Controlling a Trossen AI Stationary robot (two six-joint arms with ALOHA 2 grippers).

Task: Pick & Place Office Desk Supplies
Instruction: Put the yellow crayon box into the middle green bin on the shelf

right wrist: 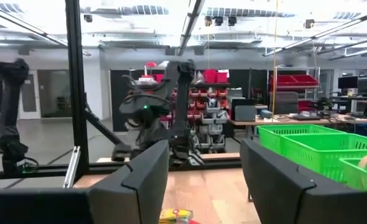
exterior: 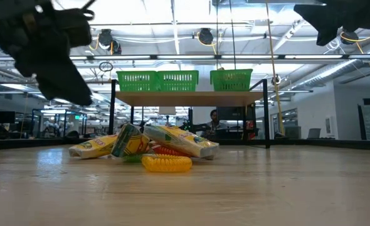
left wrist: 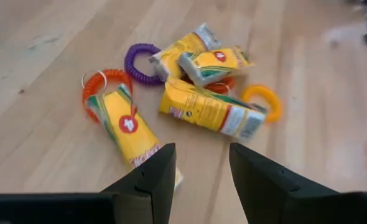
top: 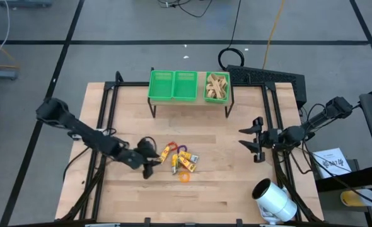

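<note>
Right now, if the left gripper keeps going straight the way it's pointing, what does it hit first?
Probably the nearest yellow crayon box, lying just ahead of the open left gripper with an orange coil ring behind it; depth is uncertain.

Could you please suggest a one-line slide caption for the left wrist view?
Left end effector, open, hovers above yellow crayon boxes and coiled rings on the wooden table.

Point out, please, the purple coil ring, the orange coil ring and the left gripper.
purple coil ring [left wrist: 141, 63], left wrist view, on its coiled band.
orange coil ring [left wrist: 99, 81], left wrist view, on its upper arc.
left gripper [left wrist: 201, 168], left wrist view, midway between its open fingertips.
</note>
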